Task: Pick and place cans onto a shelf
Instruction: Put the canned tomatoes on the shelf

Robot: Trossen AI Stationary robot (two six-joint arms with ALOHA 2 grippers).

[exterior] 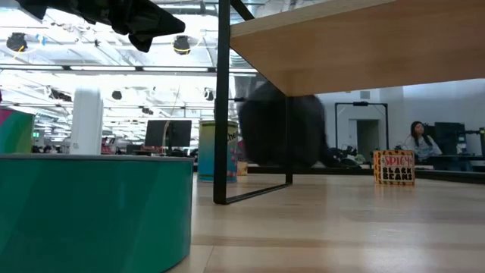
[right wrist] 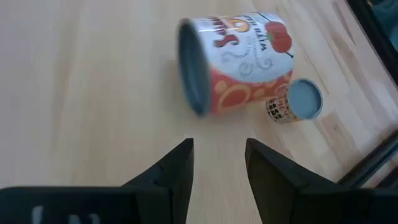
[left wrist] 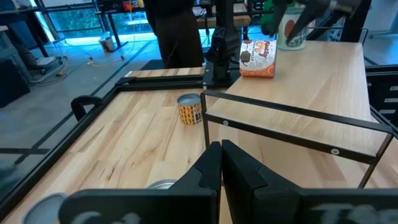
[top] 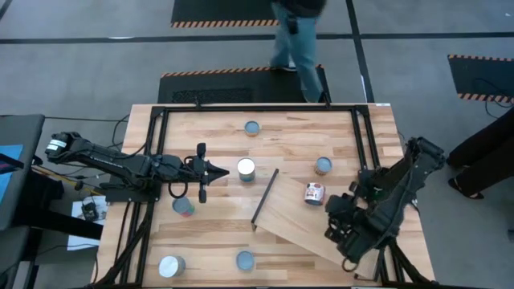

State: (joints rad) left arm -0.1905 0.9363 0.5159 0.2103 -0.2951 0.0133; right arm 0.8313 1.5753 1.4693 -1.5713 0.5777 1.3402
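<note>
1. We see the shelf point(top: 299, 218) lying tilted across the right half of the tabletop point(top: 209, 241), its dark edge point(top: 265, 197) toward the middle.
2. One orange-labelled can point(top: 314, 193) lies on its side on the shelf; the right wrist view shows it point(right wrist: 233, 62) with a tomato picture on the label.
3. Our right claw point(right wrist: 217, 163) hangs just short of that can with its fingers parted and nothing between them.
4. A second can point(top: 323, 166) stands upright on the tabletop just beyond the shelf.
5. Our left claw point(top: 229, 170) is at the left-centre, fingers pressed together and empty, its tip just beside a white-topped can point(top: 246, 168).
6. Other cans stand apart on the tabletop: one at the far edge point(top: 252, 128), one below the left arm point(top: 183, 206), and two near the front edge point(top: 171, 266) point(top: 245, 260).
7. A person point(top: 299, 40) stands beyond the tabletop.
</note>
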